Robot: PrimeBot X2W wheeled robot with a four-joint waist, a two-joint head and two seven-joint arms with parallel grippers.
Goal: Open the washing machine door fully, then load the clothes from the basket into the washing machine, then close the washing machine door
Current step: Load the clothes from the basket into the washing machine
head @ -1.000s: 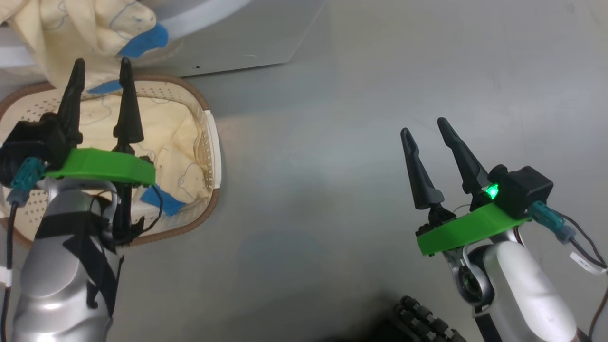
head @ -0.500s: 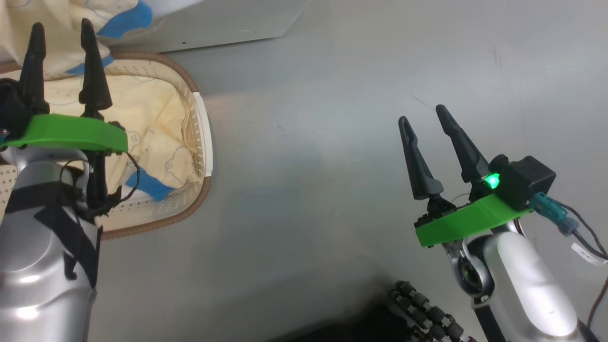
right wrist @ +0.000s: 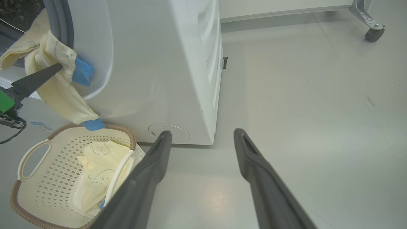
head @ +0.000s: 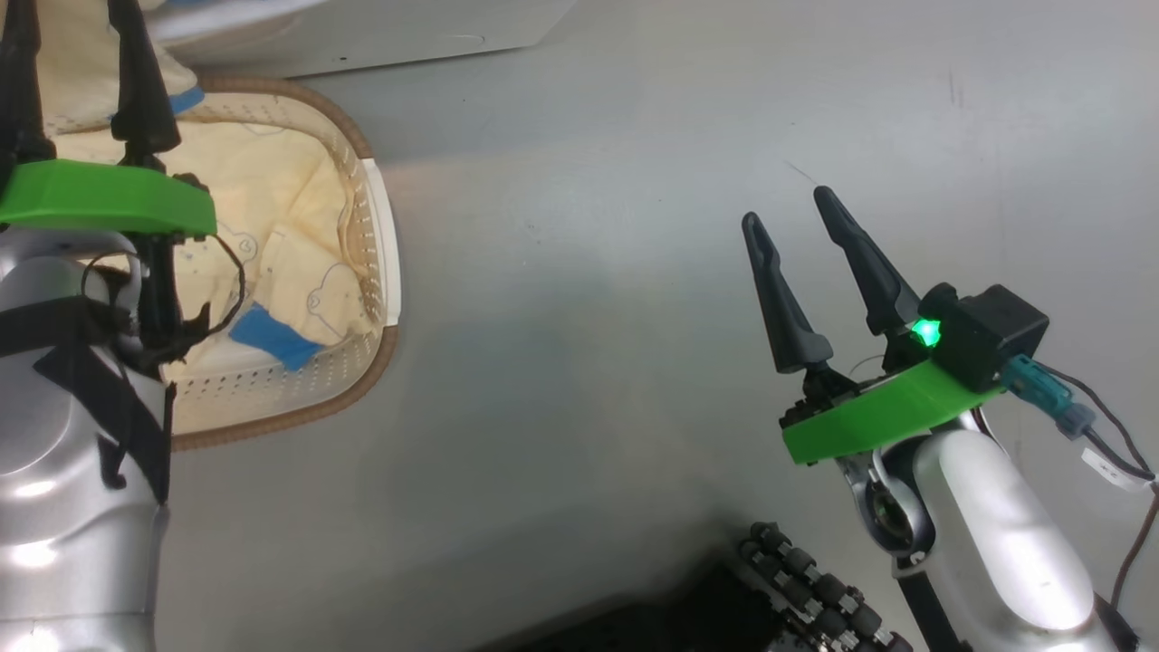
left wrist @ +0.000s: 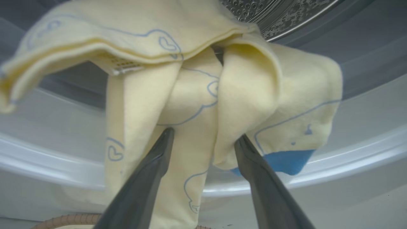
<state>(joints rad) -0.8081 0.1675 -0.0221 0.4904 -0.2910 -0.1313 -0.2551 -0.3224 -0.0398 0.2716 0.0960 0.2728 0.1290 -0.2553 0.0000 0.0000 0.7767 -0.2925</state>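
A piece of the clothes [left wrist: 197, 82], pale yellow with blue drawings, hangs over the lower lip of the washing machine [right wrist: 152, 63], below its metal drum [left wrist: 279, 12]. My left gripper [left wrist: 205, 133] is open, its fingers on either side of the hanging folds, pinching nothing. In the head view the left gripper [head: 77, 54] reaches over the cream basket [head: 299, 412], which holds more of the clothes [head: 290, 217]. My right gripper [head: 783, 204] hangs open and empty over the floor, to the right of the machine. The washing machine door is out of view.
Grey floor [head: 589, 272] lies between the basket and my right arm. My dark wheeled base [head: 797, 598] sits at the bottom. A metal frame on a caster [right wrist: 373, 33] stands far off to the right of the machine.
My left gripper has moved forward past the basket's far end to the cloth hanging at the machine's opening. The camera has shifted a little. The right gripper has barely moved.
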